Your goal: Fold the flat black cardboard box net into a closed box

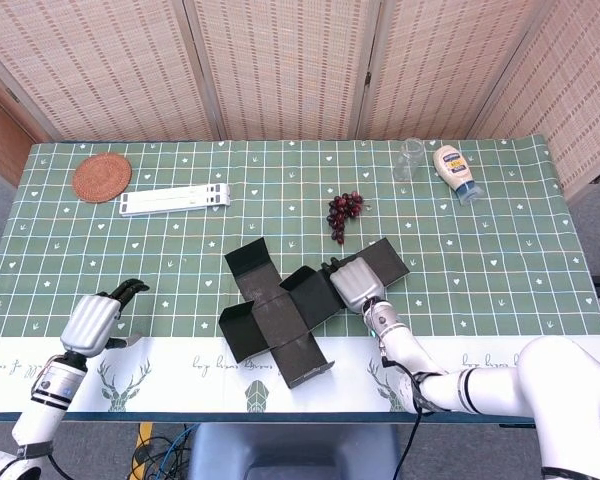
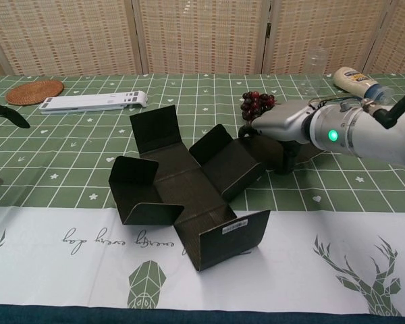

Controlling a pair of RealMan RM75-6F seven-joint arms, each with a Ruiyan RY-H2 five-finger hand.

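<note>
Box net: black cardboard, spread near the middle of the table towards the front edge, several flaps already raised, nowhere near closed
Long axis: a diagonal is traced from the far-left flap down to the near flap with the white label by the front edge
Right hand: laid on the net's far-right panel, beside the upright flap; in the chest view dark fingers are seen curled down over the panel edge, so the card is judged to be gripped there, though the contact itself is partly hidden
Left hand: held out at the table's left front, well apart from the net, fingers curled and nothing grasped
Key relation: the net lies to the right of the left hand and directly under the right one; the right hand is far nearer
Next move, as judged: the right-side panel is to be swung up and over, while the left flaps are left for the other hand to be brought in
Bystanders: grapes just beyond the net, well out of the fold's way
</note>
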